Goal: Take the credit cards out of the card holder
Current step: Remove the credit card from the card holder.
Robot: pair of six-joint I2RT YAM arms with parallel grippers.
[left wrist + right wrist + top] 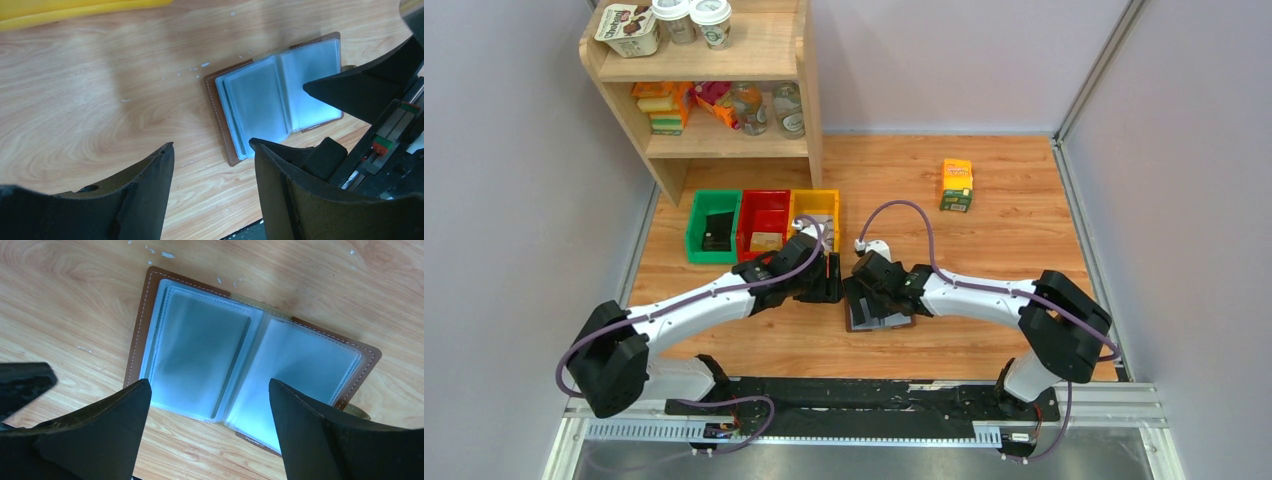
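Observation:
The card holder (pixel 250 357) lies open and flat on the wooden table, brown leather rim up, pale grey-blue sleeves showing. It also shows in the left wrist view (pixel 280 95) and partly under the arms in the top view (pixel 886 320). No card stands out from the sleeves. I cannot tell if any is inside. My right gripper (pixel 210 390) is open and empty, just above the holder's near edge (pixel 871 295). My left gripper (pixel 212 150) is open and empty over bare wood left of the holder (pixel 832 288). A dark flat card-like piece (pixel 717 232) lies in the green bin.
Green (pixel 696 232), red (pixel 764 205) and yellow (pixel 816 200) bins stand in a row behind the left gripper. An orange-green carton (pixel 956 185) stands at the back right. A wooden shelf (pixel 714 140) with jars and cups stands at the back left. Grey walls close in both sides.

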